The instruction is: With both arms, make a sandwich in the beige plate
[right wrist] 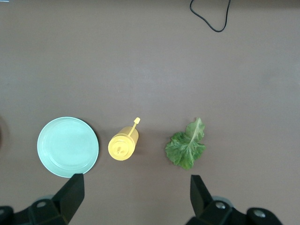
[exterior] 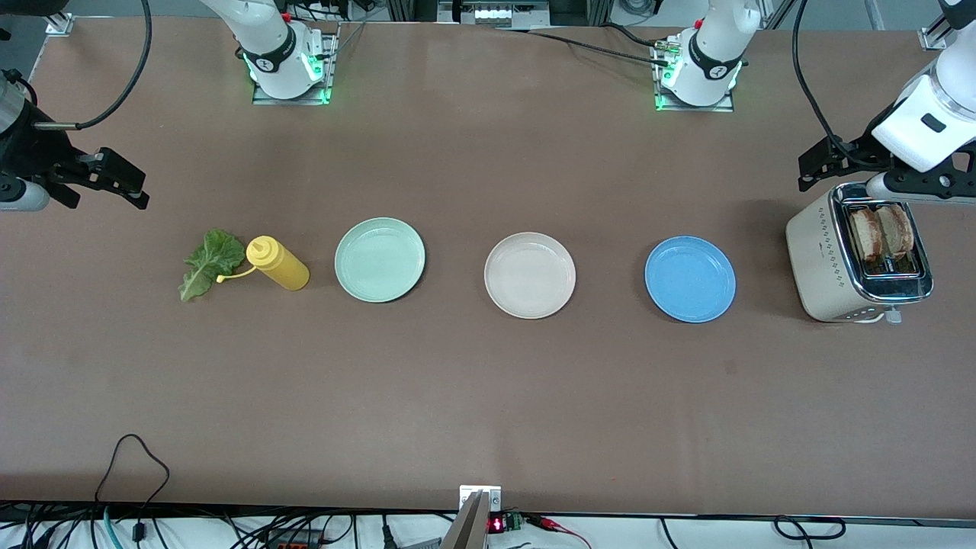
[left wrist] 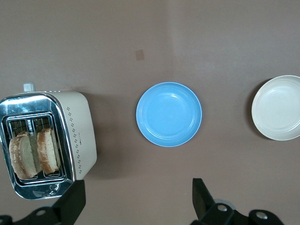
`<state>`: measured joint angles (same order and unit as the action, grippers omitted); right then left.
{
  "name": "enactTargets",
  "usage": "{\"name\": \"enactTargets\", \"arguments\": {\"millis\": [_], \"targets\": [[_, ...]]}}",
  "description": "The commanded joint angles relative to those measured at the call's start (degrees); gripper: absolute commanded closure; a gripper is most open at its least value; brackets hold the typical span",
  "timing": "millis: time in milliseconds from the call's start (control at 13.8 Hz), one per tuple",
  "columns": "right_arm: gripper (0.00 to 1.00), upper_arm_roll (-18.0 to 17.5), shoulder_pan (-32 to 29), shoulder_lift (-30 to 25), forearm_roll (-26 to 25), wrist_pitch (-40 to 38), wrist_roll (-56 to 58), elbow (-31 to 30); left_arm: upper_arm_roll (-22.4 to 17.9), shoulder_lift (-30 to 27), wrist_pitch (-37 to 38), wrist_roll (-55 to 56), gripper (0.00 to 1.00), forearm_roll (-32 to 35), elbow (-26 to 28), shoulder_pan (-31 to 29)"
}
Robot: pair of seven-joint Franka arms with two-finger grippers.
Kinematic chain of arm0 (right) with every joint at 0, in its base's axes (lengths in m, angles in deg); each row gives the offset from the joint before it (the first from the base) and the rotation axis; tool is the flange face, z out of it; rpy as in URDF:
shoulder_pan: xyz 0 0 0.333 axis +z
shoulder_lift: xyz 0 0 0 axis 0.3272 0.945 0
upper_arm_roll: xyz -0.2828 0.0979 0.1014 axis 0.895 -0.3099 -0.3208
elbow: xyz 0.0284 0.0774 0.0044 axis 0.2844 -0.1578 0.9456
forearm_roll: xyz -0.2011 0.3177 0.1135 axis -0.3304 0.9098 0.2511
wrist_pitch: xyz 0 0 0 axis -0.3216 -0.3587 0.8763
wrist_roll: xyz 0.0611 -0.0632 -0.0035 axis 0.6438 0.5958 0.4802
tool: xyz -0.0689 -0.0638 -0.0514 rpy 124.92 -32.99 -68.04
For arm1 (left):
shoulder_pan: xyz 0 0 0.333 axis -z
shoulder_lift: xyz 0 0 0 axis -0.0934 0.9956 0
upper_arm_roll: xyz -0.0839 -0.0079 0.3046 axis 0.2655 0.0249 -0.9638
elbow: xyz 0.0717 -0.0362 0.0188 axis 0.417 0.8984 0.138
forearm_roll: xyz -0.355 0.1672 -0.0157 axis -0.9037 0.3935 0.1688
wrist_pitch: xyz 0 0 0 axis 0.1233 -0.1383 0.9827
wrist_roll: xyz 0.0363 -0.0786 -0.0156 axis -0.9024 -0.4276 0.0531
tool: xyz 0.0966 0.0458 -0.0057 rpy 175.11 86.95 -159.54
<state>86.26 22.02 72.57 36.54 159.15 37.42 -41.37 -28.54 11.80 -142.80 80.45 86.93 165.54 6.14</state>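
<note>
The beige plate [exterior: 530, 274] sits empty mid-table between two other plates; it also shows in the left wrist view [left wrist: 279, 108]. Two toasted bread slices [exterior: 881, 231] stand upright in the toaster's slots, also in the left wrist view [left wrist: 35, 154]. A green lettuce leaf [exterior: 207, 261] lies flat on the table at the right arm's end, also in the right wrist view [right wrist: 186, 147]. My left gripper [exterior: 854, 179] is open and empty, in the air beside the toaster [left wrist: 138, 201]. My right gripper [exterior: 103, 194] is open and empty, in the air near the lettuce [right wrist: 136, 199].
A cream toaster [exterior: 827, 263] stands at the left arm's end. A blue plate [exterior: 690, 279] lies between it and the beige plate. A mint-green plate [exterior: 380, 259] and a yellow squeeze bottle [exterior: 278, 263] lie toward the right arm's end. A black cable [exterior: 133, 457] loops onto the table edge nearest the camera.
</note>
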Motion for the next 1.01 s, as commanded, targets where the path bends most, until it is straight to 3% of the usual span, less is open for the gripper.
{"name": "enactTargets", "arguments": {"millis": [0, 942], "targets": [[0.0, -0.08, -0.37, 0.04, 0.39, 0.27, 0.89, 0.29, 0.09, 0.94, 0.74, -1.75, 0.0, -0.89, -1.9, -0.52], [0.0, -0.08, -0.37, 0.48, 0.39, 0.71, 0.97, 0.29, 0.7, 1.46, 2.4, -0.87, 0.0, -0.45, -1.72, -0.35]]}}
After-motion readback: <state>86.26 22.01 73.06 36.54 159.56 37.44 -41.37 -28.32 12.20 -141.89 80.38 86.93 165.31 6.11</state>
